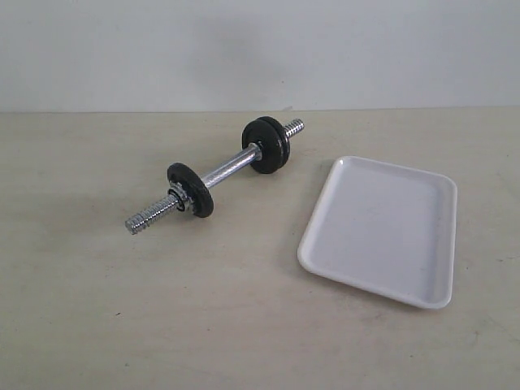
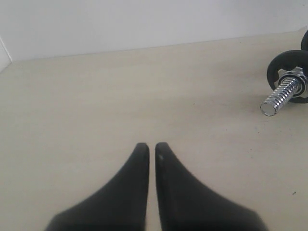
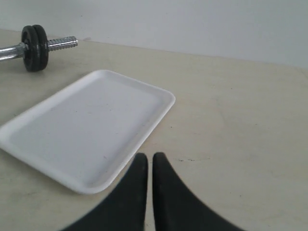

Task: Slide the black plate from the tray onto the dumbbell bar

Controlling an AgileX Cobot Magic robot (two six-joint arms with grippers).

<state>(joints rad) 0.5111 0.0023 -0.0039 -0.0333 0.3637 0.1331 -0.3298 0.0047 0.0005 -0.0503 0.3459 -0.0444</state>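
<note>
The chrome dumbbell bar lies slantwise on the table, left of the white tray. One black plate sits on the bar near its nearer threaded end. Two more black plates sit together near the far end. Nothing lies in the tray. Neither gripper shows in the exterior view. My left gripper is shut and empty above bare table, with the bar's threaded end and a plate off to one side. My right gripper is shut and empty well above the table, short of the tray.
The light wooden table meets a white wall behind the dumbbell. In the right wrist view the paired plates and the bar's threaded end lie beyond the tray.
</note>
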